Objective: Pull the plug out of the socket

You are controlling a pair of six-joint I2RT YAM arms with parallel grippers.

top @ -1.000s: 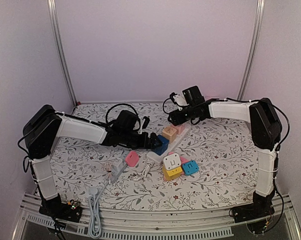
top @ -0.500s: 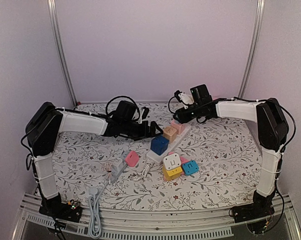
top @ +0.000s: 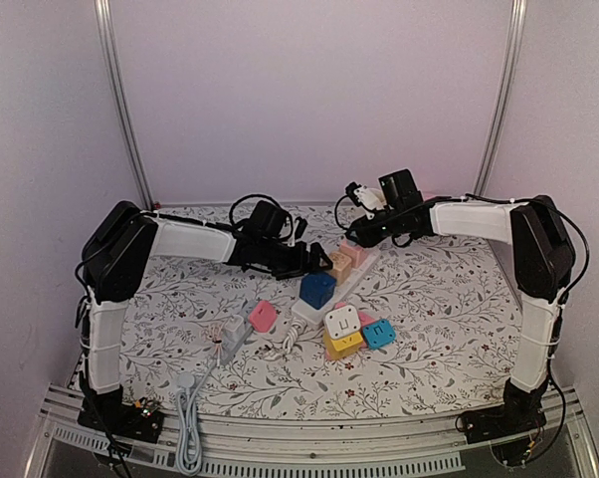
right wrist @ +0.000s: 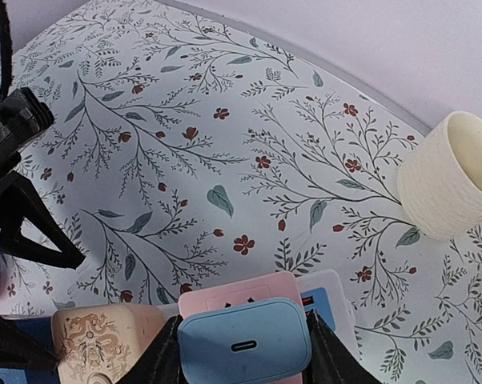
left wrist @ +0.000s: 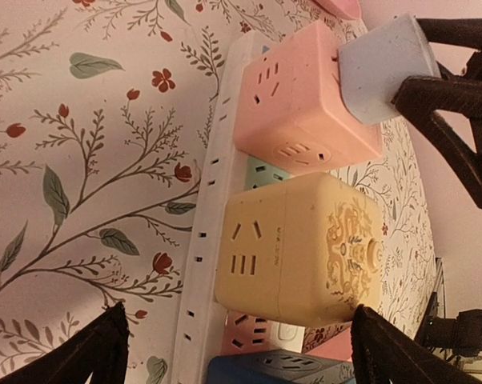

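Observation:
A white power strip [top: 351, 278] lies diagonally mid-table and carries a blue cube [top: 317, 289], a yellow cube [top: 338, 265] and a pink cube [top: 358, 253]. My right gripper [top: 363, 233] is shut on a light-blue plug [right wrist: 245, 344] that sits on top of the pink cube [right wrist: 239, 294]. I cannot tell whether the plug is seated or lifted. My left gripper [top: 316, 261] is open, its fingers [left wrist: 97, 352] on either side of the near end of the yellow cube [left wrist: 305, 256] without touching it. The light-blue plug [left wrist: 385, 68] and pink cube [left wrist: 305, 96] show beyond it.
A cream cup [right wrist: 449, 172] stands behind the strip. In front of the strip lie a pink plug [top: 263, 316], a white-and-yellow cube [top: 343, 325], a blue adapter [top: 379, 333], a white adapter with cord [top: 234, 334] and a grey cable [top: 188, 418].
My left gripper has moved away from the blue cube, back and right to the yellow cube. My right gripper shifted slightly right and up, then stayed still.

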